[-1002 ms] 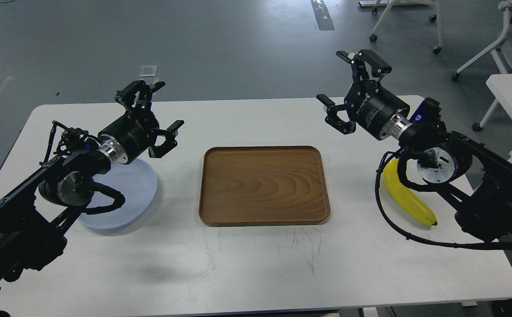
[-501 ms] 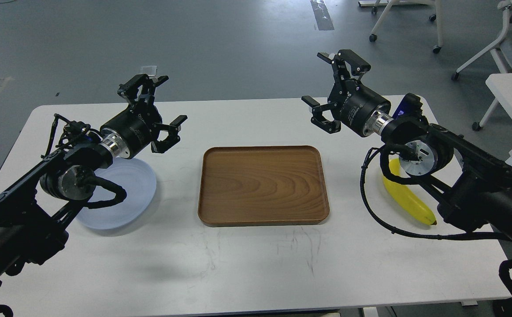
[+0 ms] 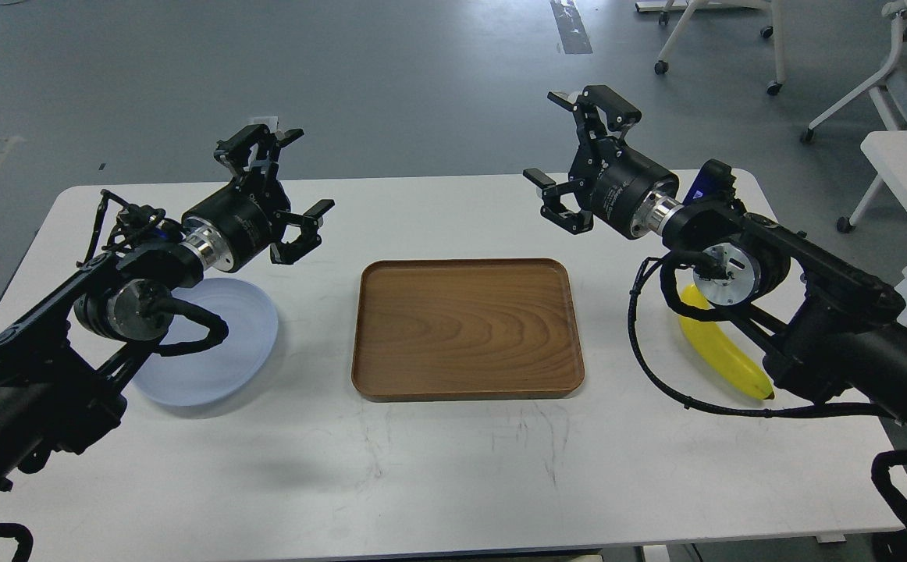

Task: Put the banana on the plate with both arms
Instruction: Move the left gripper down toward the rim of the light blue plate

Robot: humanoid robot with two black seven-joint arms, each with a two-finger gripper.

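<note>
Both tools spread, empty: left tool [image 3: 286, 191], right tool [image 3: 574, 156]; banana [image 3: 723, 355] seemingly near table [image 3: 453, 468] edge.

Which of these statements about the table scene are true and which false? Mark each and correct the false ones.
1. The curved yellow banana lies on the round pale blue plate. False: it lies on the white table, right of the tray.
2. The rectangular brown wooden tray sits between plate and banana. True.
3. The left gripper holds the banana. False: it is open and empty.
4. The right gripper is open. True.
5. The tray holds nothing. True.
</note>
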